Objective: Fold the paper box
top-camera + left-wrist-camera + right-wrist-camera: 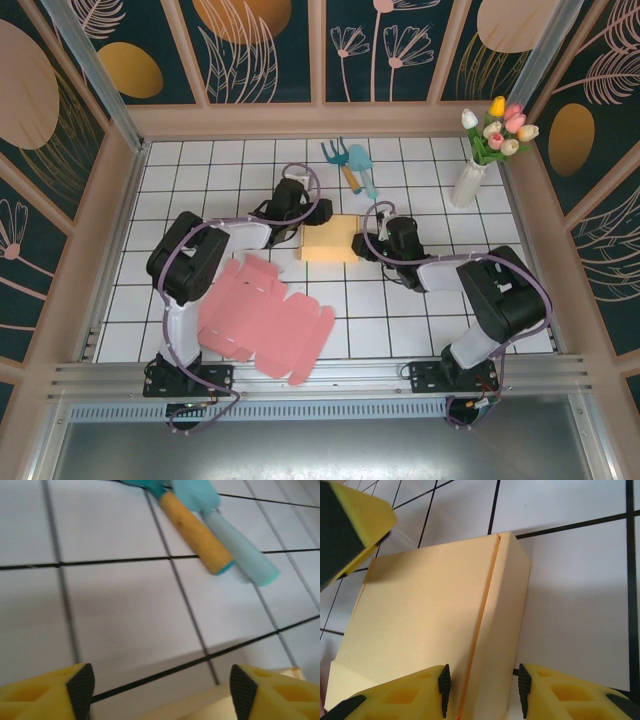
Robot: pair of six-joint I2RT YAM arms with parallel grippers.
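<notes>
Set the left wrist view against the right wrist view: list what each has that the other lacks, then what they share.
Left wrist: a teal-tipped wooden tool handle and a pale blue tool handle. Right wrist: the right claw straddling the near edge of the yellow paper box, and its top seam. Shared: the white tiled table, the box (just a corner from the left wrist) and the open left claw.

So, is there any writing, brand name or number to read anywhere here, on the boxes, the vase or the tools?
No readable text anywhere.
folded yellow paper box: plain, no print.
flat pink paper box blank: plain.
white vase of tulips: no label.
teal garden tools: no marking visible.
dark wall panels: painted flowers and leaves only, no words.
</notes>
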